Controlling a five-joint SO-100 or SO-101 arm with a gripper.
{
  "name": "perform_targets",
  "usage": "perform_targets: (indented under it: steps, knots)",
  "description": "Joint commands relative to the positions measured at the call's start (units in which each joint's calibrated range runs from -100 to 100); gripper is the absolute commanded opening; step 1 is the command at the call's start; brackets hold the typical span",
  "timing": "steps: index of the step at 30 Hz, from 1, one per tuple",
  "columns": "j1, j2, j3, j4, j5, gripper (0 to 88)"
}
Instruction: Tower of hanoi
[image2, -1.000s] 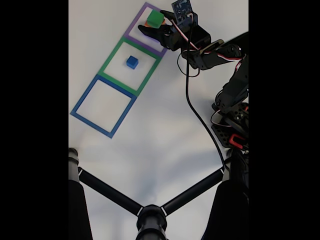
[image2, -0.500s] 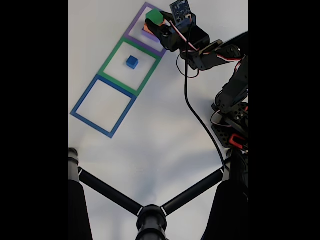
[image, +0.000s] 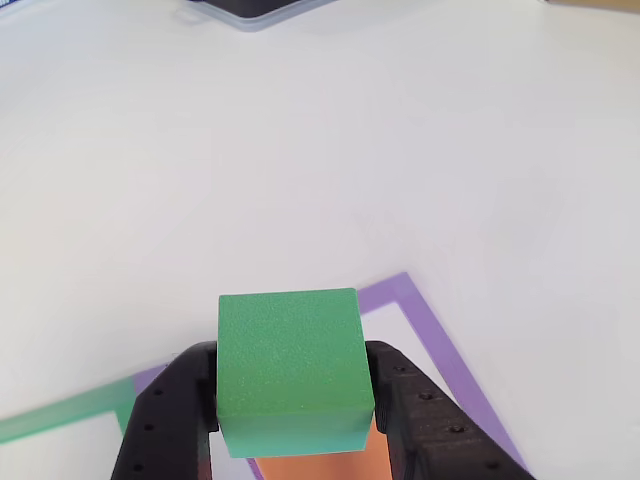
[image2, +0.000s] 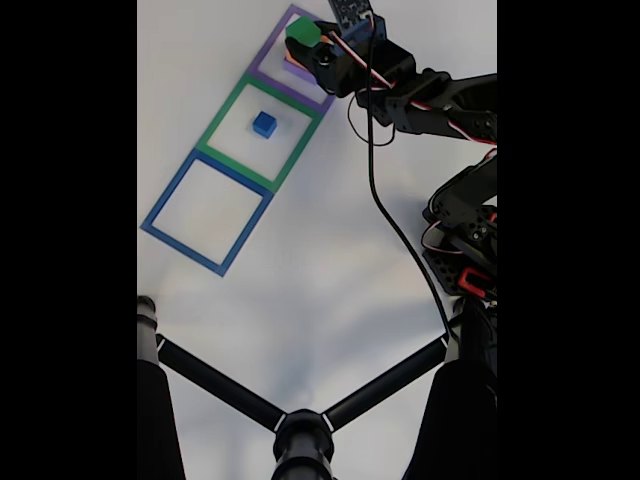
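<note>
Green block (image: 290, 365) has come up off the orange block (image: 320, 465) since the earlier frame; jaws clamp its sides over the purple outline (image2: 272, 48). Keep it level, clear the stack, avoid the blue block (image2: 264, 124).

Both views are brightly and evenly lit, and the white table (image2: 330, 250) is washed almost to blankness in the fixed view, where only faint, soft grey shadows are seen near the black stand (image2: 300, 430). That view is soft and low in detail, framed by black bars at both sides. In the other view, the green block (image: 290, 365) is rendered sharply, its foam grain visible, without glare.
</note>
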Motion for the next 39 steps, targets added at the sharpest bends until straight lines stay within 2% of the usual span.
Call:
perform_targets:
  steps: [1, 5, 8, 16, 23, 33, 36, 39]
  knots:
    - [-2.5, -15.9, -13.7, 32.5, 0.0, 6.7]
    - [-4.2, -21.0, -31.1, 59.5, 0.0, 6.4]
    - [-6.4, -21.6, -43.3, 74.2, 0.0, 6.3]
    - [-14.1, -24.1, -61.8, 96.7, 0.0, 6.1]
    - [-23.0, -30.0, -62.1, 101.5, 0.0, 6.0]
    - [-30.5, -31.2, -62.5, 102.6, 0.0, 5.9]
    - [-32.4, -31.8, -58.8, 100.3, 0.0, 6.0]
    - [-34.0, -33.7, -48.4, 91.4, 0.0, 6.1]
